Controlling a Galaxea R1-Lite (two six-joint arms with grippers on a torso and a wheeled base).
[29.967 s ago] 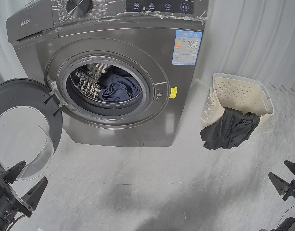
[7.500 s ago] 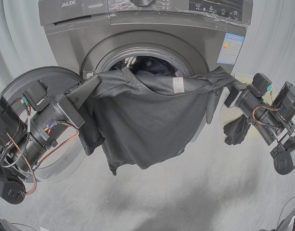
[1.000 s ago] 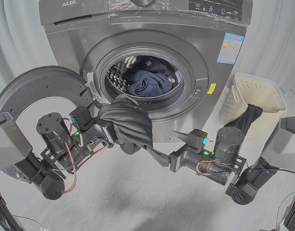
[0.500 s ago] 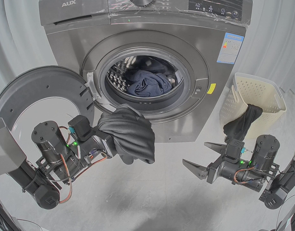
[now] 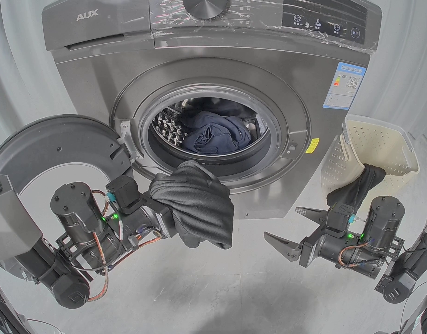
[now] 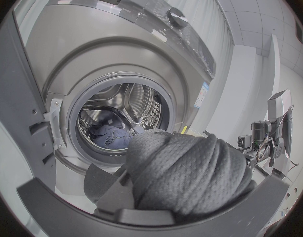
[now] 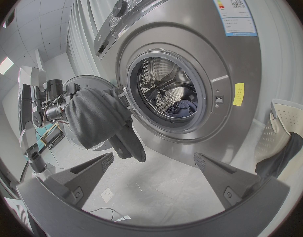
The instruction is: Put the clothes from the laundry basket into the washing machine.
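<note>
1. the door [image 5: 51, 144] of the washing machine [image 5: 213, 66] is seen swung wide open at the left of the round opening; it is hinged at the opening's left edge.
2. the left gripper [image 5: 176, 216] is held low, in front of the door and just left of the opening; its fingers are clamped on a bunched grey garment [image 5: 197, 202]; the cloth is wrapped over the fingers so they are mostly hidden; a fold is hung below the gripper; the bundle is held at the opening's lower lip, outside the drum [image 5: 169, 126].
3. a navy garment [image 5: 216, 135] is seen lying crumpled inside the drum, on its bottom.
4. the dial and the control panel on top of the machine are covered with clear film; a blue label is stuck at the front's upper right, and a yellow sticker just right of the opening.
5. the right gripper [image 5: 284, 223] is held low, right of the opening; its fingers are spread apart with nothing between them; it is pointed leftward.
6. the cream laundry basket [image 5: 385, 135] is set on the floor just beside the machine's right side; a black garment [image 5: 357, 189] is draped over its near rim, partly hung outside.
</note>
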